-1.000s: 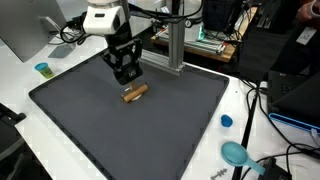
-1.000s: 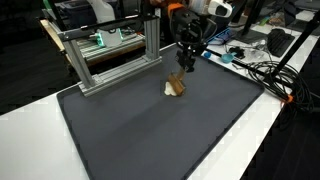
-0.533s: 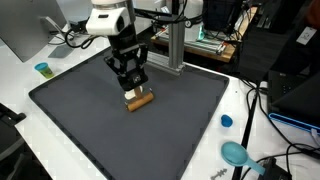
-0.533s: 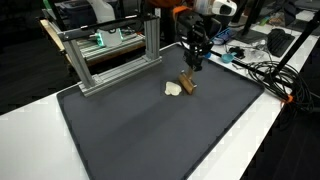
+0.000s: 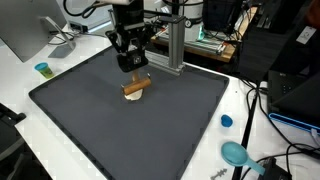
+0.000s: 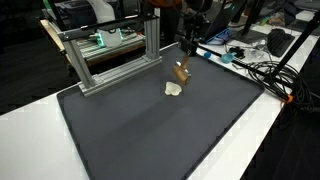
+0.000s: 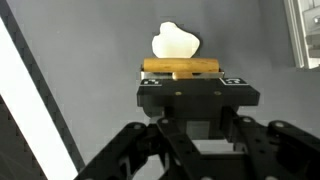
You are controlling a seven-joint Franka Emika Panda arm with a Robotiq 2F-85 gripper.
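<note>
My gripper (image 5: 135,74) is shut on a short brown wooden roller (image 5: 138,85) and holds it crosswise, lifted above the dark grey mat (image 5: 100,135). In the wrist view the roller (image 7: 182,67) lies across the jaws (image 7: 190,80), and a small white lump (image 7: 175,42) rests on the mat below it. An exterior view shows the gripper (image 6: 184,60) holding the roller (image 6: 181,73) above and a little behind the white lump (image 6: 173,89).
An aluminium frame (image 5: 176,40) stands at the mat's back edge and also shows in an exterior view (image 6: 110,50). A blue cup (image 5: 43,69), a blue cap (image 5: 226,121) and a teal object (image 5: 236,153) sit on the white table. Cables (image 6: 262,72) lie beside the mat.
The gripper has risen from the mat with the roller in it. The white lump has stayed on the mat.
</note>
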